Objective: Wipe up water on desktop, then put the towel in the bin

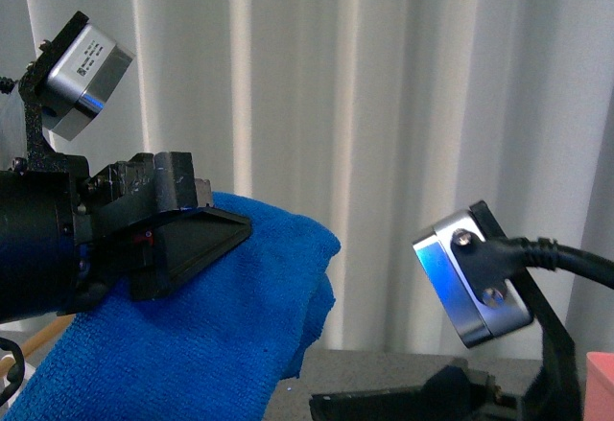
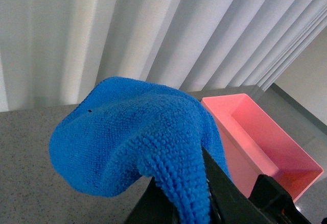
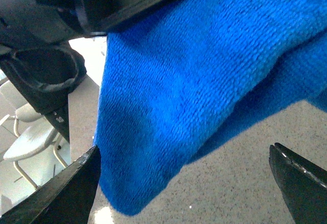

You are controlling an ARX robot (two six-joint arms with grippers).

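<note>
The bright blue towel (image 1: pixel 201 325) hangs from my left gripper (image 1: pixel 187 239), which is shut on it and holds it well above the dark grey speckled desktop (image 1: pixel 384 368). In the left wrist view the towel (image 2: pixel 138 137) drapes over the fingers (image 2: pixel 225 193), with the desktop (image 2: pixel 30 157) below and the pink bin (image 2: pixel 265 142) beside it. My right gripper (image 3: pixel 186 183) is open and empty, low over the desktop (image 3: pixel 245 183), with the hanging towel (image 3: pixel 189 81) just in front of its jaws. The right arm (image 1: pixel 480 287) shows low at the right in the front view.
A white pleated curtain (image 1: pixel 384 85) hangs behind the desk. A corner of the pink bin (image 1: pixel 600 387) shows at the far right of the front view. A wooden rod (image 1: pixel 38 344) lies at the left. A white chair (image 3: pixel 25 137) stands beyond the desk edge.
</note>
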